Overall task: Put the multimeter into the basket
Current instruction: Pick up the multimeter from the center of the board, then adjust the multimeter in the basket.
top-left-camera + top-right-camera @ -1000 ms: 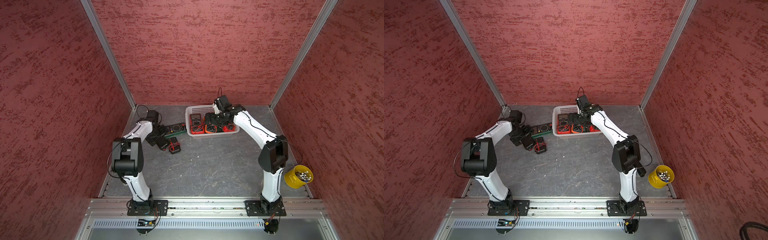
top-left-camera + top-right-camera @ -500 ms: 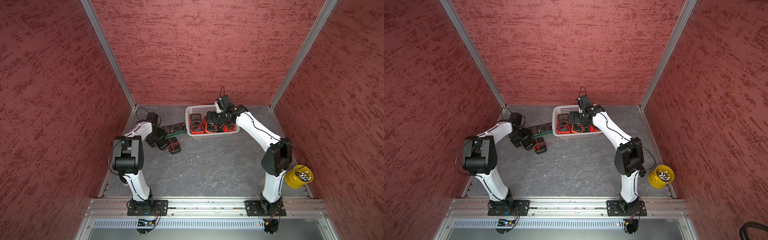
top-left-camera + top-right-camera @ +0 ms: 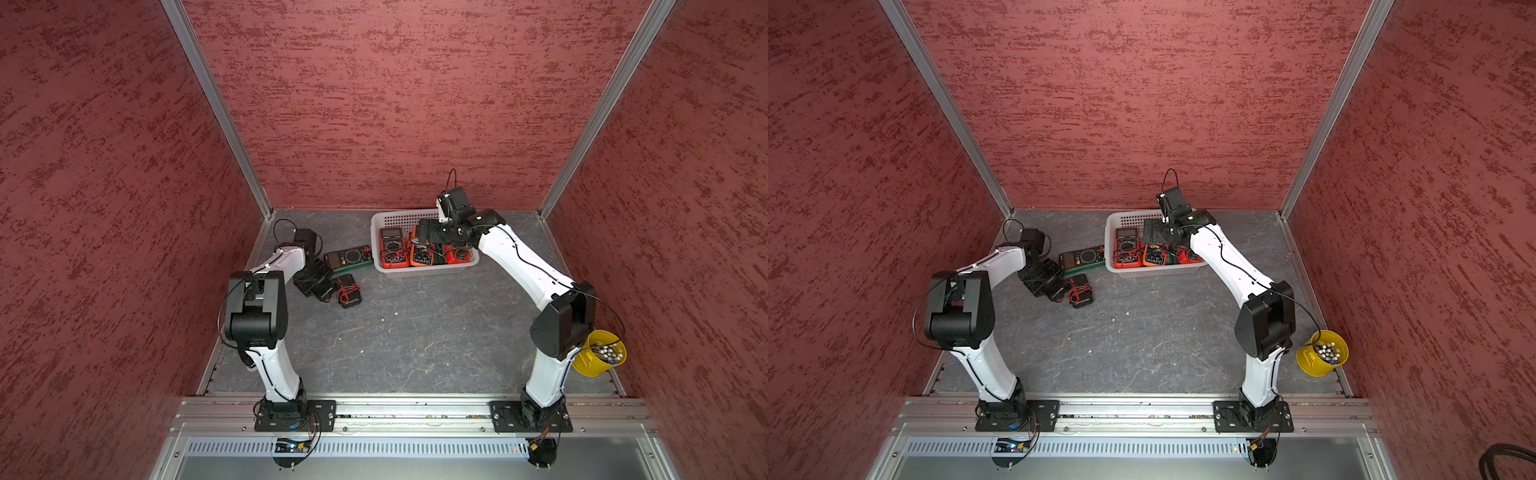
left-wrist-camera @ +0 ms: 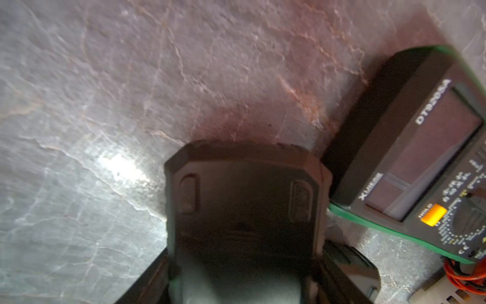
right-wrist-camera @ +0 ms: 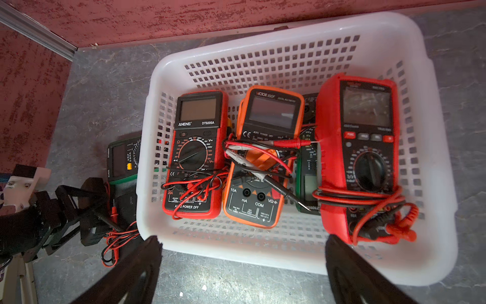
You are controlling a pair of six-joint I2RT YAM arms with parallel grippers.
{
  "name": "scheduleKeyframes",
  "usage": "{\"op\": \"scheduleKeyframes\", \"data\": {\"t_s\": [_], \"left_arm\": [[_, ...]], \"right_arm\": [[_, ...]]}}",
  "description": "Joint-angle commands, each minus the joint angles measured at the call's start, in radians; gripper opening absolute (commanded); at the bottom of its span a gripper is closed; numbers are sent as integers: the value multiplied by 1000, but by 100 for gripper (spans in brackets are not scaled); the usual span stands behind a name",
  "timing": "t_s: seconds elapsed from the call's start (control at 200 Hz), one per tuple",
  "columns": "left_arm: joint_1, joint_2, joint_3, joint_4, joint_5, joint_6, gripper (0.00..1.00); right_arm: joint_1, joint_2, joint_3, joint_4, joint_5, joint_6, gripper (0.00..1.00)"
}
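left claw (image 3: 322, 287): jaws either side of black meter (image 4: 244, 197); pinched or not, cannot tell. meter lies on surface (image 3: 415, 332), outside basket (image 5: 289, 36), red leads on it. green meter (image 4: 410, 147) just beside it, flat, close by basket. right claw (image 5: 243, 238): jaws wide apart, empty, over basket's rim. orange meter (image 5: 263, 158) inside, among red ones.

White grid-perforated basket (image 5: 289, 33); red multimeter (image 5: 365, 158), orange multimeter (image 5: 252, 205), black-and-red multimeter (image 5: 196, 147), green-edged black multimeter (image 3: 348, 258); grey veined worktop (image 3: 415, 332); mottled dark-red walls (image 3: 374, 104); yellow cup (image 3: 590, 365).
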Motion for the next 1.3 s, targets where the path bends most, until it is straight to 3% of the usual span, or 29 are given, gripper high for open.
{"op": "scheduleKeyframes", "data": {"t_s": [0.0, 0.23, 0.361, 0.686, 1.292], "left_arm": [[3, -62, 15, -23, -39, 12, 21], [-36, -151, 103, -83, -99, 56, 5], [-76, -177, 177, -108, -121, 81, 5], [-143, -185, 269, -112, -101, 96, 5], [-150, -193, 247, -118, -100, 107, 5]], "right_arm": [[-13, -13, -12, 10, 29, 15, 97], [-38, 66, 25, -16, -23, 89, 89], [-39, 127, 55, -25, -39, 174, 87], [-40, 189, -23, 208, -69, 391, 99], [-64, 340, 117, 188, 21, 490, 99]]}}
